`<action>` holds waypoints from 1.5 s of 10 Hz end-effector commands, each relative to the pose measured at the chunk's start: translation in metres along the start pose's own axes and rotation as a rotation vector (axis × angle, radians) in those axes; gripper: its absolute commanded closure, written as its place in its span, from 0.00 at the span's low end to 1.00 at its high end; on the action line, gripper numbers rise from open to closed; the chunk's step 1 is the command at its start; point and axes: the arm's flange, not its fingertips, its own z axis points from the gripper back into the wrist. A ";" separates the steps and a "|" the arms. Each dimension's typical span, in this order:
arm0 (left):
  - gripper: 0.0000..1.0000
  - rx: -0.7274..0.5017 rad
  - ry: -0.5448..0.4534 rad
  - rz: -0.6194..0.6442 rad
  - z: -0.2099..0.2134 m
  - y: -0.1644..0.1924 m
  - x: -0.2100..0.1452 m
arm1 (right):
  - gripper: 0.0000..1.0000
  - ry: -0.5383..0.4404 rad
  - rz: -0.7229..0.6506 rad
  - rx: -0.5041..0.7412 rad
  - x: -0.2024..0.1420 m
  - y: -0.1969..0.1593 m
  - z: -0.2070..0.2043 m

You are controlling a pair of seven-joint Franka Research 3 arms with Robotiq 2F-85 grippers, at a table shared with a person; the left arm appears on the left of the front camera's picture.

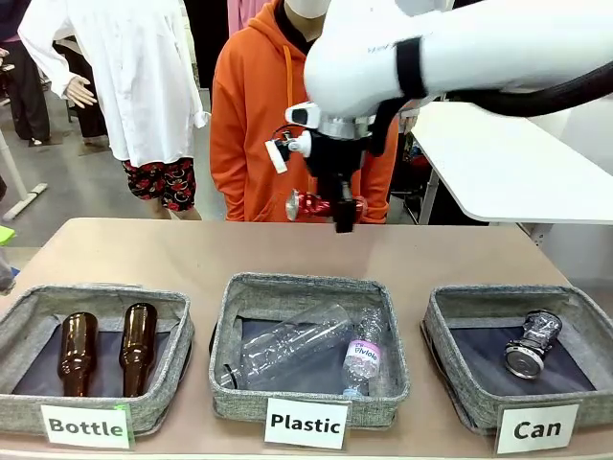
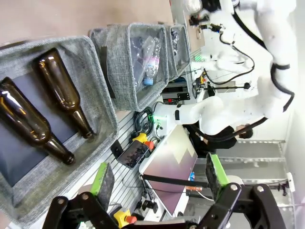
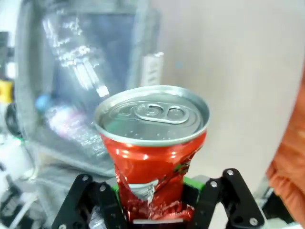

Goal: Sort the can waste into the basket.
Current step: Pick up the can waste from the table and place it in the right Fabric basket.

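My right gripper hangs above the far middle of the table, shut on the shiny red crushed can, which sticks out sideways to its left. In the right wrist view the red can stands pinched between the green pads of my right gripper, lid towards the camera. The silver-grey can lies inside the "Can" basket at the front right. My left gripper is open with nothing between its fingers, beside the table's left end.
The "Plastic" basket in the middle holds clear bottles. The "Bottle" basket at the left holds two brown glass bottles. A person in an orange hoodie stands at the far side.
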 end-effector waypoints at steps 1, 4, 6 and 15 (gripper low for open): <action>0.00 -0.008 0.007 -0.010 0.002 0.000 -0.001 | 1.00 0.036 -0.059 0.030 -0.037 0.068 0.013; 0.00 -0.008 0.007 -0.010 0.002 0.000 -0.001 | 1.00 0.130 -0.147 0.081 -0.133 0.168 0.013; 0.00 -0.008 0.007 -0.010 0.002 0.000 -0.001 | 1.00 0.271 -0.143 0.169 -0.189 0.216 -0.002; 0.00 -0.008 0.007 -0.010 0.002 0.000 -0.001 | 0.43 0.352 -0.334 0.010 -0.230 0.234 -0.021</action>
